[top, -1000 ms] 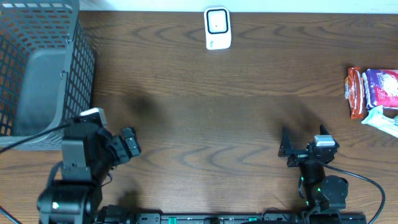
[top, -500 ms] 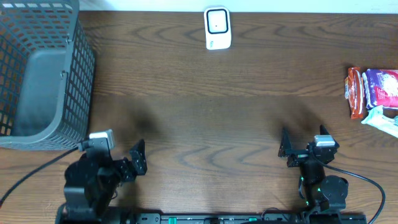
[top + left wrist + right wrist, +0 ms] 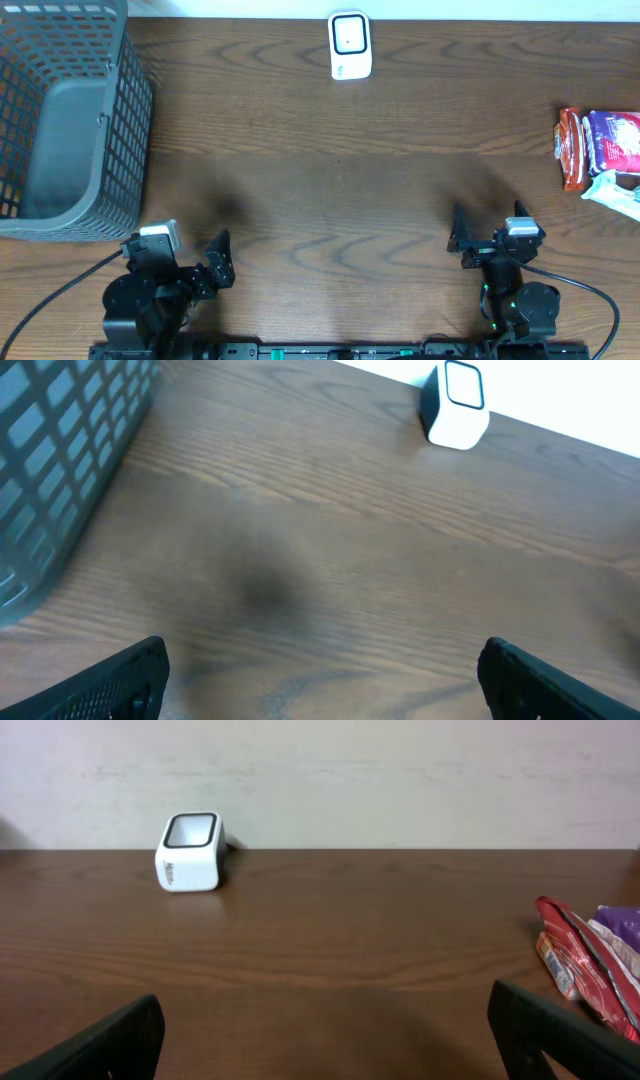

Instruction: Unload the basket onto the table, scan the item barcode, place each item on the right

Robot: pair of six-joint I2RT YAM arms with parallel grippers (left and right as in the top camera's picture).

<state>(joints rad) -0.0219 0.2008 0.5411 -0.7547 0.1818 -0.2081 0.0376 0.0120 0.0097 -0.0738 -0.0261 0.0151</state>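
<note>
Pulled back from beside the basket to the lower left edge of the overhead frame: left tool, spread wide, gripping nothing. Unmoved at lower right: right tool, equally wide, also gripping nothing. At the right edge of the worktop, well apart from both: snack packets, red and purple. At top centre: white scanner, window facing up.
</note>
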